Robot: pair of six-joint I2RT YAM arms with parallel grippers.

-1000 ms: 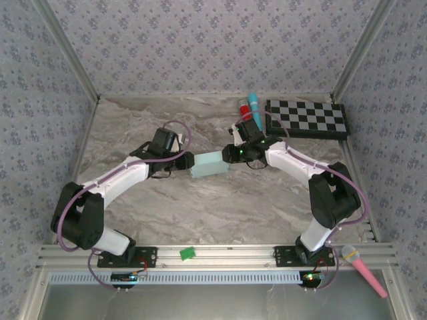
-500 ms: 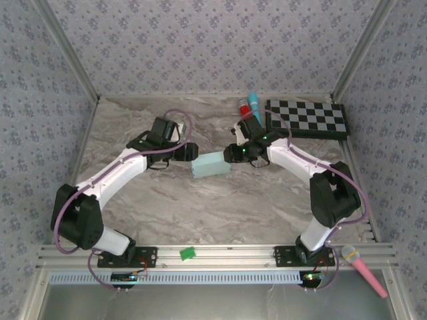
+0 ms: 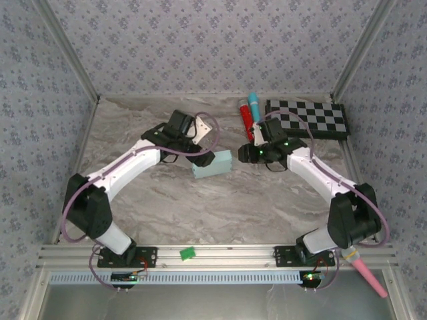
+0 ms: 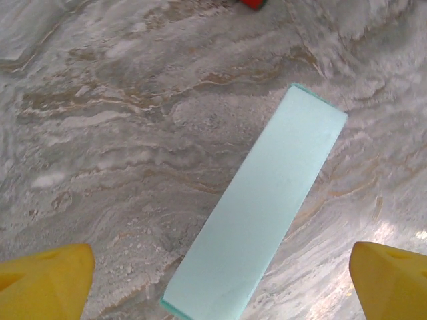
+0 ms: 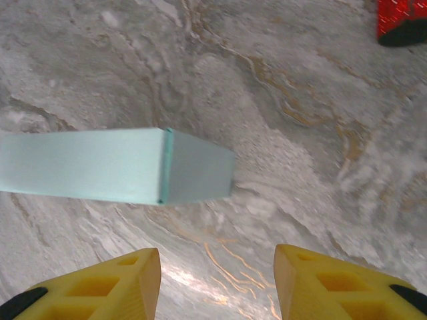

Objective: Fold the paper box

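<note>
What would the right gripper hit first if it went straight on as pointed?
Probably the paper box: its end face sits ahead of the right gripper, roughly in line with the open jaws. Depth is unclear; angled downward, it might touch the tabletop first.

left claw [image 3: 206,159] and right claw [image 3: 247,155] opened, backed off paper box [image 3: 213,165]

Wht/blk arms [image 3: 130,170], purple cables [image 3: 64,223], yellow claws [image 4: 219,277]

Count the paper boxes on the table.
1. The paper box lies mid-table, folded shut; the open left gripper hangs over its left end, and the right gripper stands clear to its right.
</note>
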